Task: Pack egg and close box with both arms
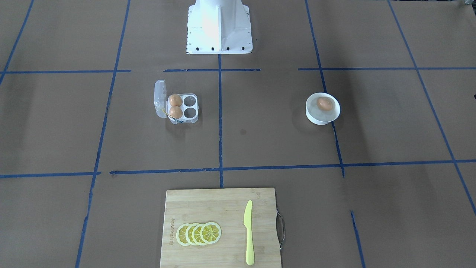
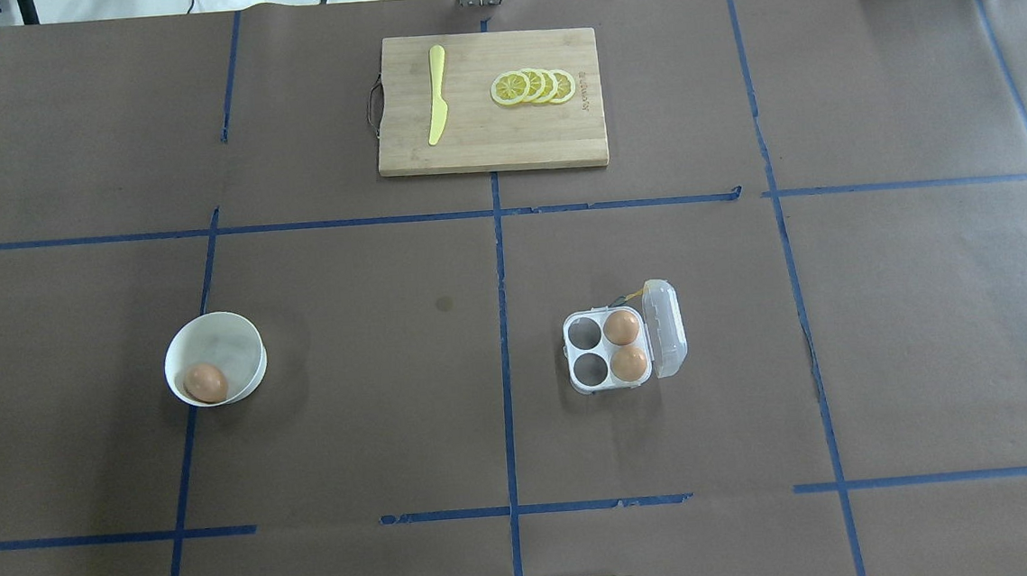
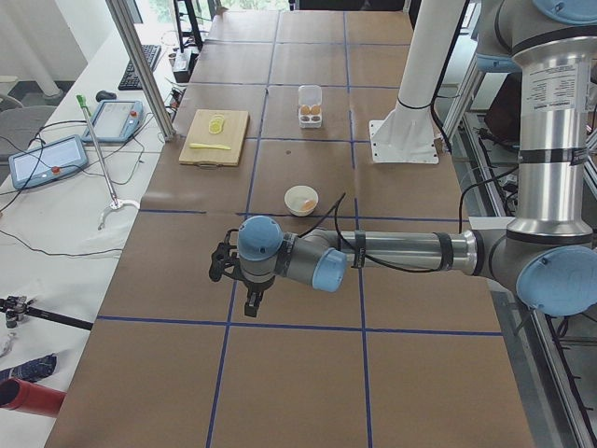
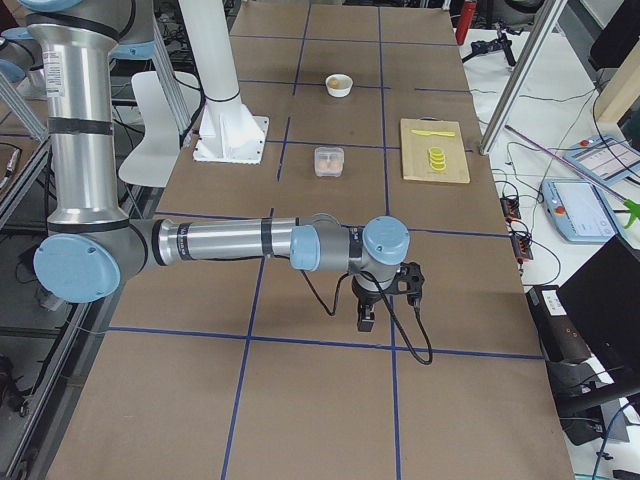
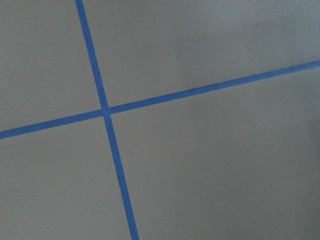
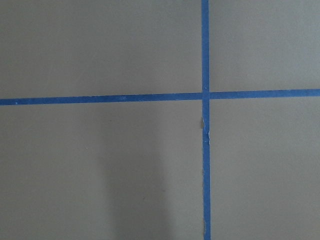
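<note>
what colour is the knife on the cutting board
Yellow, slightly lime-tinted. The knife shows best in the exterior front-facing view, lying on the cutting board.

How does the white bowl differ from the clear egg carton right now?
The bowl is round, white and opaque; the carton is squarish and clear. The bowl holds one loose egg; the carton seats two eggs in cups, two cups empty. The carton has a hinged lid, open; the bowl has none. Both sit on the brown table.
</note>
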